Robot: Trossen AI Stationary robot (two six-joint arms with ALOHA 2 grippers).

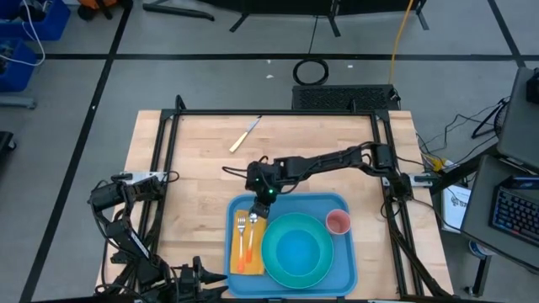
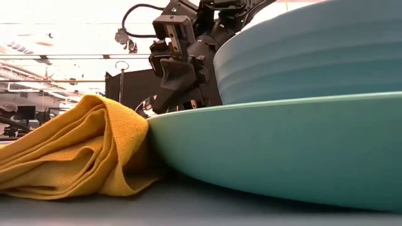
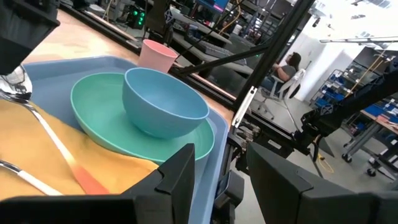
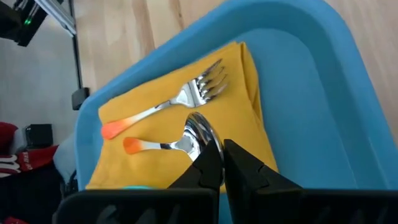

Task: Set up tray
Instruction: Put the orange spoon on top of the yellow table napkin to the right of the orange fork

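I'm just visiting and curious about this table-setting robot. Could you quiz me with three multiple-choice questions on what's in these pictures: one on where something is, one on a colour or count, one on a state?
1. Where does the knife lie?
A. on the napkin
B. on the bare wood table, away from the tray
C. in the bowl

2. What colour is the cup?
A. pink
B. green
C. black

3. How does the right gripper stand?
A. wide open above the cup
B. shut, at the spoon's bowl
C. holding the plate

Answers: 1 B, it lies on the table beyond the tray. 2 A, it shows pink beside the plate. 3 B, its fingers meet at the spoon on the napkin.
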